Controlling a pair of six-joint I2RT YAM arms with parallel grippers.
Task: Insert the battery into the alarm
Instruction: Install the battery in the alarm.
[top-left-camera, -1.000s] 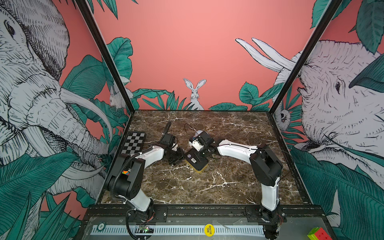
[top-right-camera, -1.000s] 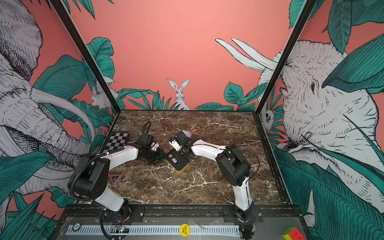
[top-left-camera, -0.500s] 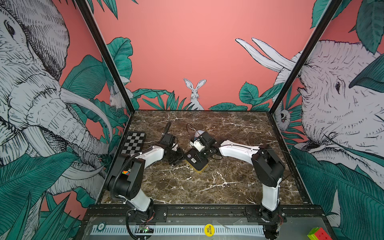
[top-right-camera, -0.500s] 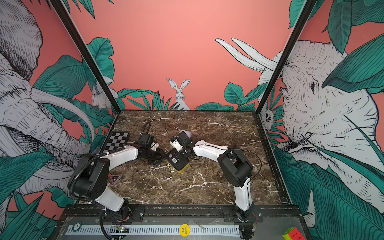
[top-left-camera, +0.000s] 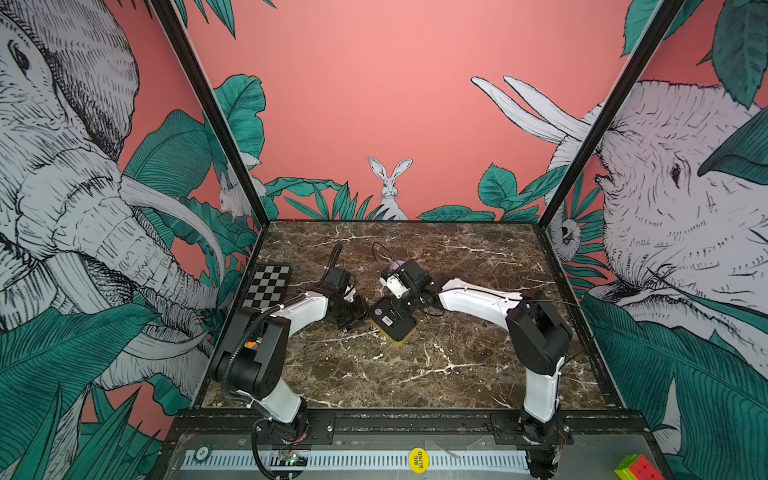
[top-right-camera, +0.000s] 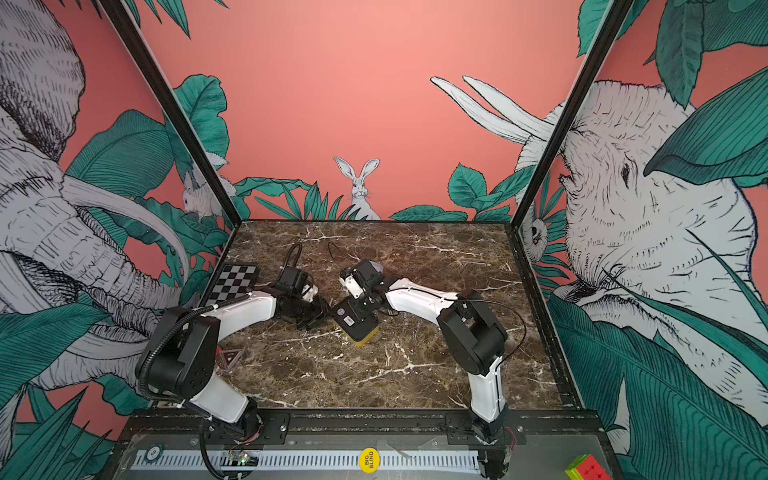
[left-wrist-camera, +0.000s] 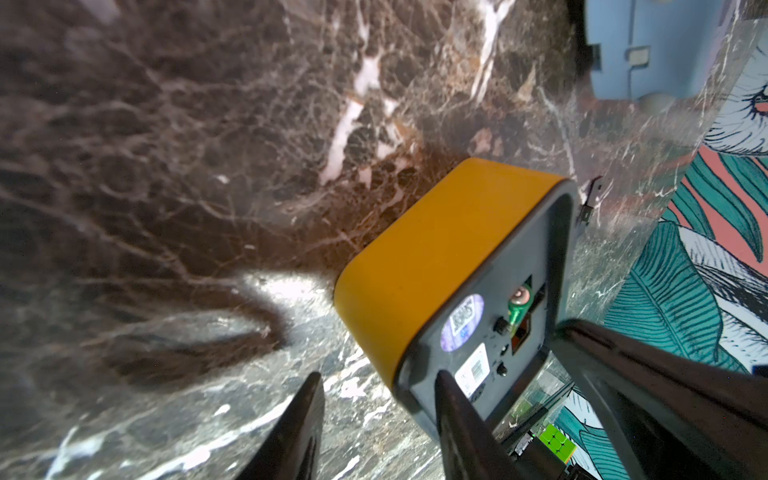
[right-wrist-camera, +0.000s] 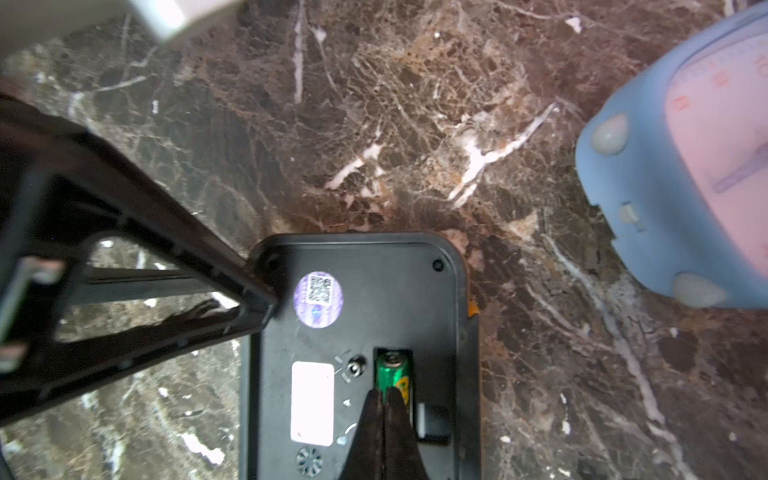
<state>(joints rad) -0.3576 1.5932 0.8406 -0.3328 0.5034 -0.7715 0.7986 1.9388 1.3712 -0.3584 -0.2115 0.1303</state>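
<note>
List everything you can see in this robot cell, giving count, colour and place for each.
alarm: one, black back, yellow sides, table centre
battery: one, green, in the alarm's open compartment
blue clock: one, light blue, behind the alarm
checkerboard: one, black-white, table's left edge
puzzle cube: one, multicoloured, front ledge, right
yellow disc: one, front ledge, middle
table: one, brown marble
left gripper: one, black, fingers apart at alarm's corner
right gripper: one, black, fingers shut, tips on battery
</note>
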